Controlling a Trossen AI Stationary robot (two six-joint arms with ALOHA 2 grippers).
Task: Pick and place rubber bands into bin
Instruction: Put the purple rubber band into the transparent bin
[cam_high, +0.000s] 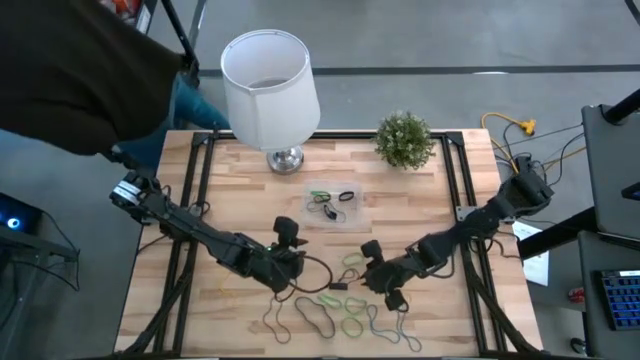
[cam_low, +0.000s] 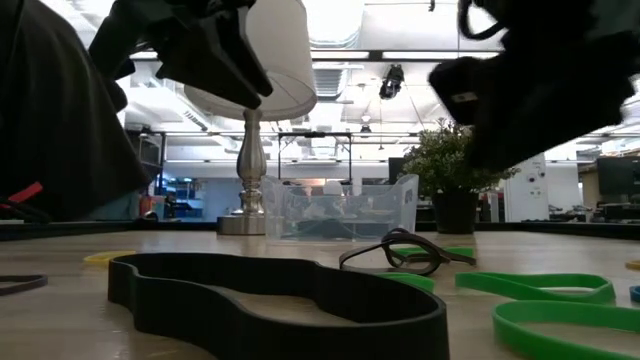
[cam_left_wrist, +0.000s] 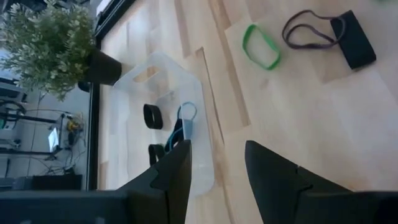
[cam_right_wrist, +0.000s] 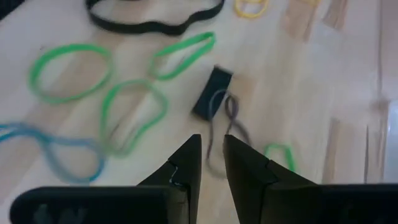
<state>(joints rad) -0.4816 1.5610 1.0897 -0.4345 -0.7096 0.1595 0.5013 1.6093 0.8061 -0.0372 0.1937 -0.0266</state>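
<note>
Near the desk (cam_high: 420, 190) front edge, rubber bands (cam_high: 340, 318) lie loose; left claw (cam_left_wrist: 214, 165) gapes beside the bin (cam_high: 333, 207), right claw (cam_right_wrist: 211, 163) nearly closed, empty.

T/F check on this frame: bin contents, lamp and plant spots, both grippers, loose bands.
1. The clear bin already holds a few rubber bands. True.
2. The white lamp stands at the table's near edge. False: it stands at the far edge, beside the potted plant.
3. The left gripper is open and holds nothing. True.
4. The right gripper carries a green band. False: its fingers stand close together with nothing between them, above a grey twisted band.
5. Every rubber band is in the bin. False: green bands and a long black band lie loose on the table.
</note>
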